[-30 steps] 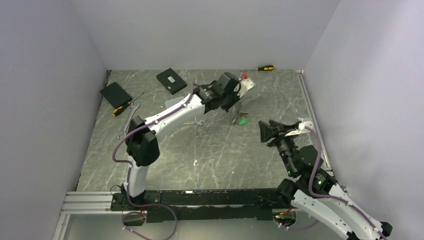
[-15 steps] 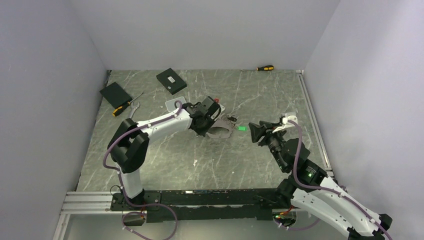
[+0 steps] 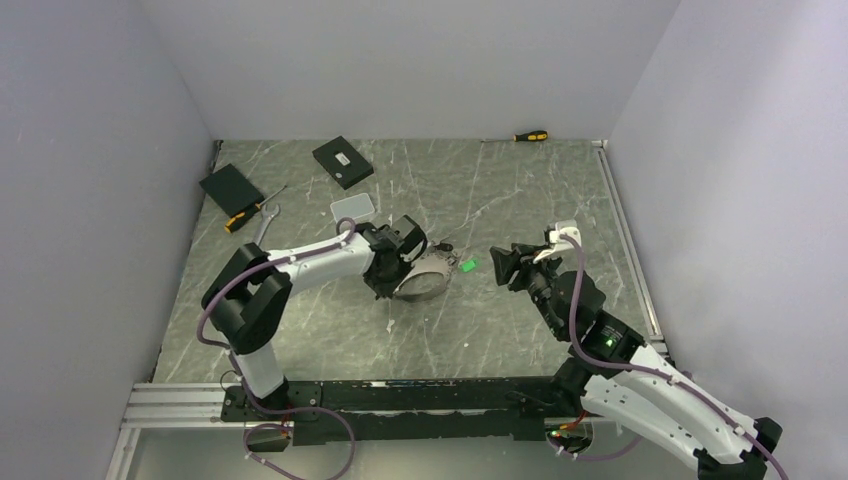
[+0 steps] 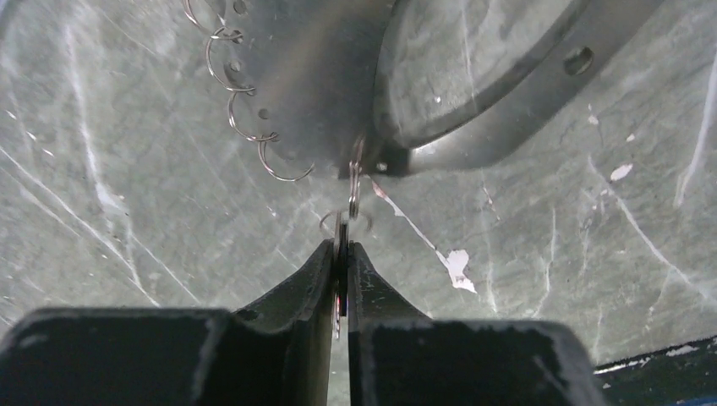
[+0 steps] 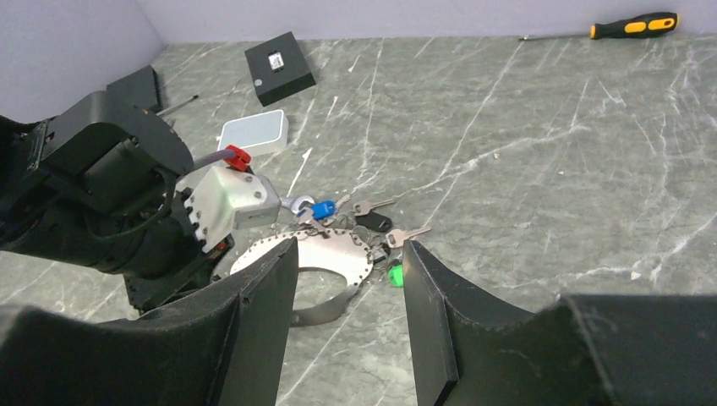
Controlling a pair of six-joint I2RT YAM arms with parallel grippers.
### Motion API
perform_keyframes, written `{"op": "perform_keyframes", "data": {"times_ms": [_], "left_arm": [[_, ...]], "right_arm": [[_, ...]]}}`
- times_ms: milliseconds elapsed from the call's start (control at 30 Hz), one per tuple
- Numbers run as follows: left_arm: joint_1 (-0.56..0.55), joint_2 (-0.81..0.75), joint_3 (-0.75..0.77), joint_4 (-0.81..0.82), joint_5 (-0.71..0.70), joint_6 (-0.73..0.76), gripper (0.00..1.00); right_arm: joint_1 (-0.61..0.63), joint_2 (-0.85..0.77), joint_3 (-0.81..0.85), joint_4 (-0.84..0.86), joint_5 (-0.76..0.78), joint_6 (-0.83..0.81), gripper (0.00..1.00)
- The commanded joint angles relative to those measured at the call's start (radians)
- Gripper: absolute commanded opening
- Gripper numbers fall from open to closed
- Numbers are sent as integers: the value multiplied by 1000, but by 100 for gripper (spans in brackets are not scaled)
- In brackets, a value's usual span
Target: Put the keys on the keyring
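Nearby, white box (image 3: 353,208), screwdriver (image 3: 531,135) — left pincer (image 4: 342,249) seemingly pinching a key (image 4: 340,228).

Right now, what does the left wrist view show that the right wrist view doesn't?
Left wrist only: the left gripper shut on a thin silver key, edge-on, and small wire split rings along the holed edge of the flat silver crescent keyring. Right wrist only: the open, empty right gripper, a bunch of silver keys with blue and green plastic tags, a white rectangular box, a black square box, an orange-and-black screwdriver. Both: the keyring and the grey marbled table.
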Motion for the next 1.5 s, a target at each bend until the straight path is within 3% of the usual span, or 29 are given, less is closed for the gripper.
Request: {"op": "perform_keyframes", "data": {"times_ms": [0,200,433,633,700,733,833,933,967,1067,1267,1467], "left_arm": [[-3,-54,-33,-5,52,-36,17],[-3,-88,-71,-10,95,-33,41],[-4,-213,-31,-120,107,-6,49],[-2,-366,25,-165,8,49,64],[0,-419,25,-152,-87,59,91],[1,-448,23,-140,-138,59,98],[4,-533,-8,-72,-292,50,99],[11,-597,-40,-8,-373,90,100],[14,-620,-52,15,-394,107,99],[30,-670,-105,119,-449,167,100],[39,-766,-246,312,-641,167,99],[72,-854,-329,401,-712,130,99]], "right_arm": [[-1,15,11,60,-8,-1,52],[-1,31,17,68,0,-10,52],[-1,31,22,73,11,-36,52],[-1,39,34,95,21,-66,53],[-1,43,39,109,16,-74,52],[-1,46,43,113,11,-80,53],[-1,54,51,115,-11,-102,55],[-1,64,57,155,-36,-127,64],[-1,69,60,161,-46,-134,69],[-1,87,69,187,-83,-148,98],[-1,150,101,209,-186,-169,100],[-1,204,79,323,-215,-102,100]]}}
